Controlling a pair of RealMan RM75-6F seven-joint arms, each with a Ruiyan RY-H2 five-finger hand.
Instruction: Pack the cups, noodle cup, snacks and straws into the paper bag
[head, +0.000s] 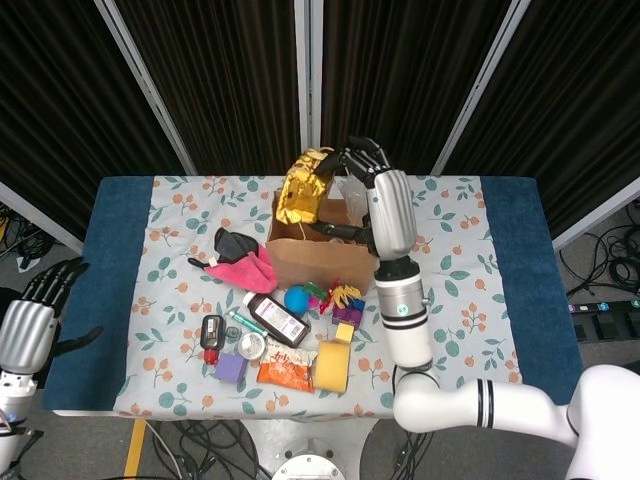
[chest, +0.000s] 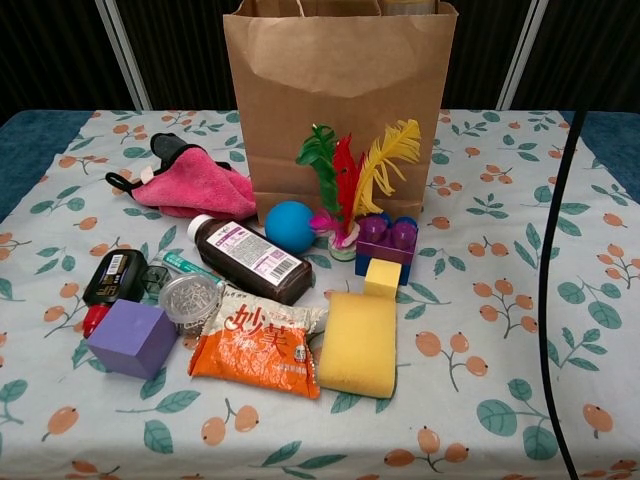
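Note:
In the head view my right hand (head: 375, 190) is raised over the open paper bag (head: 310, 255) and grips a shiny gold snack bag (head: 304, 187) above the bag's left rim. Clear straws (head: 357, 195) stick up inside the bag behind the hand. The chest view shows the paper bag (chest: 340, 100) standing upright at the table's back, and an orange snack packet (chest: 262, 345) lying flat in front. My left hand (head: 30, 320) hangs off the table's left edge, fingers apart and holding nothing.
In front of the bag lie a pink cloth (chest: 195, 185), brown bottle (chest: 250, 260), blue ball (chest: 289, 225), feather shuttlecock (chest: 350, 180), purple brick (chest: 386, 238), yellow sponge (chest: 360, 335), purple cube (chest: 130, 338), round tin (chest: 188, 298) and black-and-red tool (chest: 112, 283). A black cable (chest: 555, 280) hangs at right.

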